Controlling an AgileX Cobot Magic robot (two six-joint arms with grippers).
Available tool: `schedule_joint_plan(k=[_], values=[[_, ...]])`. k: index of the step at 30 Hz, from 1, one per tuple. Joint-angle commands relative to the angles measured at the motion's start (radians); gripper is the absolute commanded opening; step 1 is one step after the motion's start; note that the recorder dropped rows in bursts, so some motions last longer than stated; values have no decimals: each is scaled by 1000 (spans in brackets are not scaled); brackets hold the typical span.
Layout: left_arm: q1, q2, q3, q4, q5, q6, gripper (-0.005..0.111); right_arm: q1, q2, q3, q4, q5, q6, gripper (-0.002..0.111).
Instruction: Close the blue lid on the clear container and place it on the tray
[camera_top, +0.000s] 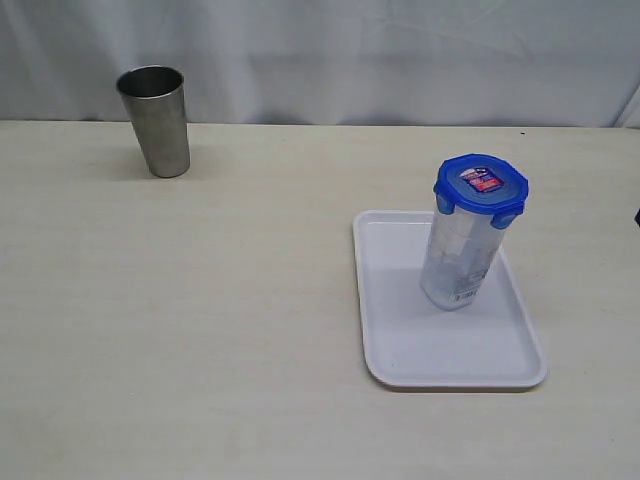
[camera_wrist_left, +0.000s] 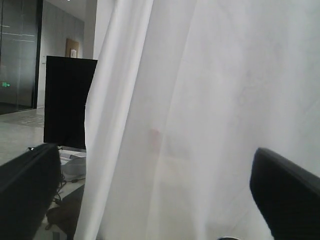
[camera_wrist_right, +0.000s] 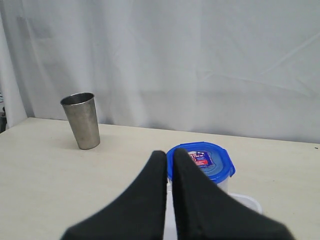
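Observation:
The clear container (camera_top: 461, 258) stands upright on the white tray (camera_top: 400, 340), right of the table's middle. The blue lid (camera_top: 481, 185) sits on top of it with its flaps down and the sticker facing up. Neither arm shows in the exterior view. In the right wrist view my right gripper (camera_wrist_right: 169, 156) is shut and holds nothing, well back from the blue lid (camera_wrist_right: 207, 161) and in front of the tray (camera_wrist_right: 248, 201). In the left wrist view my left gripper (camera_wrist_left: 155, 200) is open, its black fingers (camera_wrist_left: 285, 195) far apart, facing the white curtain with nothing between them.
A steel cup (camera_top: 155, 120) stands upright at the back left of the table; it also shows in the right wrist view as the cup (camera_wrist_right: 82, 120). A white curtain (camera_top: 350, 50) hangs behind the table's far edge.

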Motion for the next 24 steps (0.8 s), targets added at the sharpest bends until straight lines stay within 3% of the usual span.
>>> schedule_joint_plan(k=[1,7,12,18,24], values=[[1,-74,5,-6,4,-7,96,2,-4,3,0,-3,1,5],[-7,-246,5,-6,4,-7,96,2,-4,3,0,-3,1,5],[-108,-377,5,-6,-1,-7,96,2,-4,3,0,-3,1,5],[-233,-377,-13,-6,-5,-7,96,2,-6,3,0,-10,1,5],[-240,-377,-13,-6,4,-7,96,2,-6,3,0,-10,1,5]])
